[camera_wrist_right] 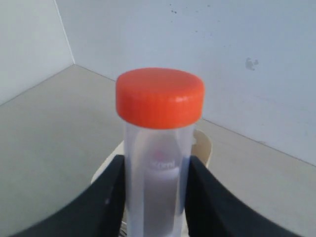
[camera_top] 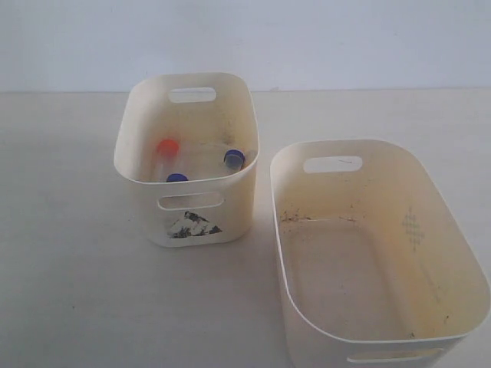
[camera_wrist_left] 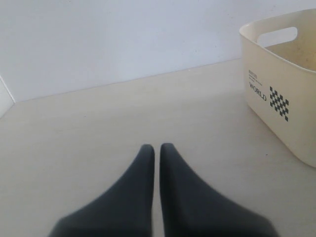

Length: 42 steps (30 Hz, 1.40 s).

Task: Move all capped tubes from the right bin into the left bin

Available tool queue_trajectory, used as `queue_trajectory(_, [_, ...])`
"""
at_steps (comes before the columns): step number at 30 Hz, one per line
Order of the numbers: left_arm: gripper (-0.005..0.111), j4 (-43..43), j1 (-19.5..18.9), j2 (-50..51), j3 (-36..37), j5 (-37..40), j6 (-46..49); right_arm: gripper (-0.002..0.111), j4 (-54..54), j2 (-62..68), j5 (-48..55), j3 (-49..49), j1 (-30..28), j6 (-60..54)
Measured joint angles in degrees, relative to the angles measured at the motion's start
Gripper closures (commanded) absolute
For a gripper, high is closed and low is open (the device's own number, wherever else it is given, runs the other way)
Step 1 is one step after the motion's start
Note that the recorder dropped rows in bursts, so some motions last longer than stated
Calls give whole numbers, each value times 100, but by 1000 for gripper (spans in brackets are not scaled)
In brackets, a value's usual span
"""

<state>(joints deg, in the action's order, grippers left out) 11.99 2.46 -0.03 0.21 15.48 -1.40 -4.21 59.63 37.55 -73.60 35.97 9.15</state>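
The left bin [camera_top: 125, 142], cream with a torn black-and-white sticker [camera_top: 192, 225] on its front, holds three capped tubes: one orange-red cap [camera_top: 167, 146] and two blue caps [camera_top: 177, 178] [camera_top: 234, 159]. The right bin [camera_top: 460, 253] is wider, shows a faint diamond pattern, and has no tube in it. Neither gripper shows in the exterior view. In the right wrist view my right gripper [camera_wrist_right: 155, 159] is shut on the fourth tube [camera_wrist_right: 160, 98], clear with an orange-red cap, held upright between the black fingers. My left gripper [camera_wrist_left: 157, 146] is shut on nothing above the bare table.
A cream bin [camera_wrist_left: 281, 98] with a "WORLD" checker print stands to one side in the left wrist view; which bin it is I cannot tell. A cream bin rim [camera_wrist_right: 203, 143] peeks out behind the held tube. A pale wall runs behind the table.
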Motion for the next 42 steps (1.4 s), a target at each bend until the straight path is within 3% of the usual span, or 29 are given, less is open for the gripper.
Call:
queue_trajectory(7, [102, 0, 0, 0, 0, 0, 0, 104, 1347, 1387, -1379, 0, 0, -952])
queue_trajectory(9, [102, 0, 0, 0, 0, 0, 0, 88, 1551, 2015, -1795, 0, 0, -1242])
queue_trajectory(12, [102, 0, 0, 0, 0, 0, 0, 35, 1673, 3051, -2145, -45, 0, -1465])
queue_trajectory(13, [102, 0, 0, 0, 0, 0, 0, 27, 1695, 3439, -2163, -111, 0, -1496])
queue_trajectory(15, [102, 0, 0, 0, 0, 0, 0, 42, 1749, 4117, -2119, -295, 0, -1513])
queue_trajectory(16, [102, 0, 0, 0, 0, 0, 0, 61, 1758, 4320, -2045, -397, 4, -1491])
queue_trajectory(17, [102, 0, 0, 0, 0, 0, 0, 87, 1771, 4504, -1892, -541, 14, -1379])
queue_trajectory(18, [102, 0, 0, 0, 0, 0, 0, 101, 1756, 4606, -1657, -710, 14, -1213])
queue_trajectory(19, [102, 0, 0, 0, 0, 0, 0, 106, 1724, 4623, -1346, -856, 25, -1093])
queue_trajectory(28, [102, 0, 0, 0, 0, 0, 0, 108, 248, 3547, 1946, -1660, 60, -404])
queue_trajectory(42, [102, 0, 0, 0, 0, 0, 0, 108, 275, 1146, 3061, -823, 60, -319])
